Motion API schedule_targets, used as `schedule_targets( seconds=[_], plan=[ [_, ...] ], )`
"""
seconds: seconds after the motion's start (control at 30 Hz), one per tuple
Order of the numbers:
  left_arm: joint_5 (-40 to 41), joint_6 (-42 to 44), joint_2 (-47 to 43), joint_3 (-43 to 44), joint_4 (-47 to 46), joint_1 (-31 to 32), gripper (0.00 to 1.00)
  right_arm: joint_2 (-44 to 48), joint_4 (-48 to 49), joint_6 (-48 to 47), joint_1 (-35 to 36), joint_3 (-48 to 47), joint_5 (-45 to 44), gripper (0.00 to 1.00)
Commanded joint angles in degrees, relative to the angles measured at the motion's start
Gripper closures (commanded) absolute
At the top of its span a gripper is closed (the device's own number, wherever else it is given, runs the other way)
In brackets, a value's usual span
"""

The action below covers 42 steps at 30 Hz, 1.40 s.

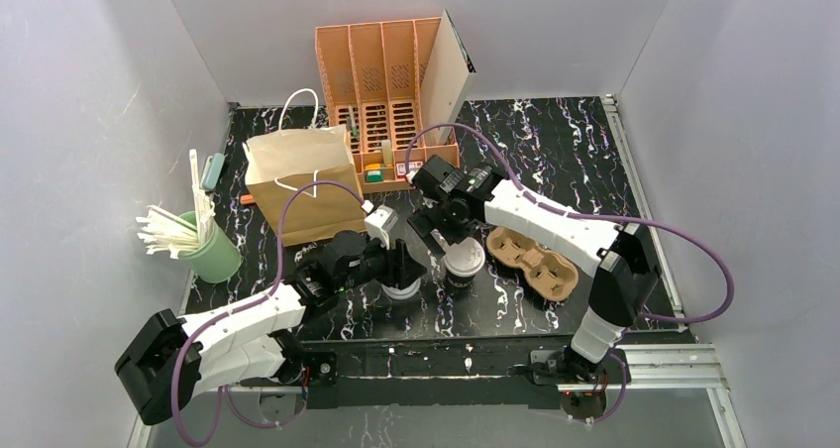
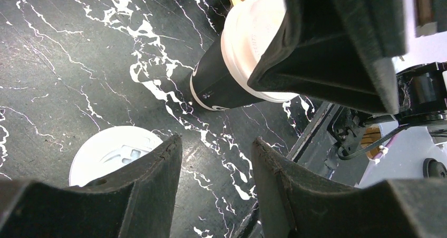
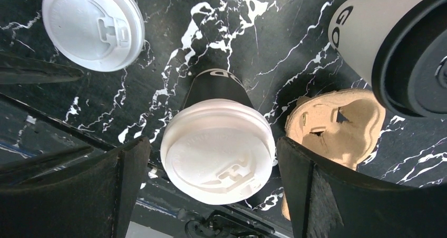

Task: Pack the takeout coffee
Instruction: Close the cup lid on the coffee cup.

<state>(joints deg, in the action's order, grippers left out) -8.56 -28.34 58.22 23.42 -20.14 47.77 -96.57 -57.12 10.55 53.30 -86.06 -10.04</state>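
The takeout coffee, a white paper cup (image 3: pixel 363 35) with a black lid (image 3: pixel 414 64), shows at the upper right of the right wrist view, behind the cardboard cup carrier (image 3: pixel 342 125). In the top view it is hidden under the right arm. My right gripper (image 3: pixel 211 143) (image 1: pixel 441 232) is open and hovers over a black cup with a white lid (image 3: pixel 219 151) (image 1: pixel 464 260); its fingers stand clear of the lid on both sides. My left gripper (image 2: pixel 216 159) (image 1: pixel 404 265) is open with only bare table between its fingers, just right of a flat white lid (image 2: pixel 108 151).
A brown paper bag (image 1: pixel 302 180) stands open at the back left. The cup carrier (image 1: pixel 535 260) lies right of the black cup. A green cup of white straws (image 1: pixel 203 242) is at the far left, an orange organizer (image 1: pixel 381 91) at the back. The flat white lid (image 1: pixel 401 290) lies near the front edge.
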Motion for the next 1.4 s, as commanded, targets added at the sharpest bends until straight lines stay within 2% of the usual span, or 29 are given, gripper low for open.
schedule_targets(
  seconds=[0.0,0.17,0.27,0.47,0.6,0.7,0.8,1.0,1.17,1.37],
  plan=[
    [0.82,0.92,-1.45,2.13,0.82,-0.08,0.51,2.97,0.06,0.25,0.23,-4.48,-0.36,0.02],
    [1.11,0.74,-1.28,2.47,0.8,-0.13,0.51,5.98,1.42,0.72,0.23,-3.58,-1.64,0.02],
    [1.17,0.65,-0.65,2.68,-0.1,-0.12,0.49,10.05,7.3,2.18,0.12,0.9,-3.97,0.02],
    [1.09,2.36,1.33,4.75,-1.59,-0.13,0.38,18.32,17.6,5.84,-0.4,8.31,-10.68,0.02],
    [0.16,2.92,4.81,8.7,-0.32,-0.13,0.39,23.01,19.69,9.71,-0.81,11.94,-12.28,0.02],
    [-0.57,1.48,7.32,11.76,0.21,-0.11,0.47,25.95,19.84,14.15,-1.34,15.38,-11.59,0.11],
    [-1.36,-0.24,8.57,13.53,0.39,-0.13,0.55,28.67,20.19,18.7,-2.19,18.72,-8.3,0.26],
    [-3.86,-2.12,11.53,18.46,4.66,-0.13,0.63,33.47,21.05,29.45,-6.38,24.58,-0.35,0.45],
    [-3.97,-3.01,13.98,22.37,9.99,-0.04,0.64,36.31,21.73,35.71,-7.74,29.74,-0.74,0.52],
    [-2.23,-3.72,16.73,25.48,14.71,0.76,0.64,35.2,21.35,37.89,-8.21,32.04,-0.56,0.54]
  ],
)
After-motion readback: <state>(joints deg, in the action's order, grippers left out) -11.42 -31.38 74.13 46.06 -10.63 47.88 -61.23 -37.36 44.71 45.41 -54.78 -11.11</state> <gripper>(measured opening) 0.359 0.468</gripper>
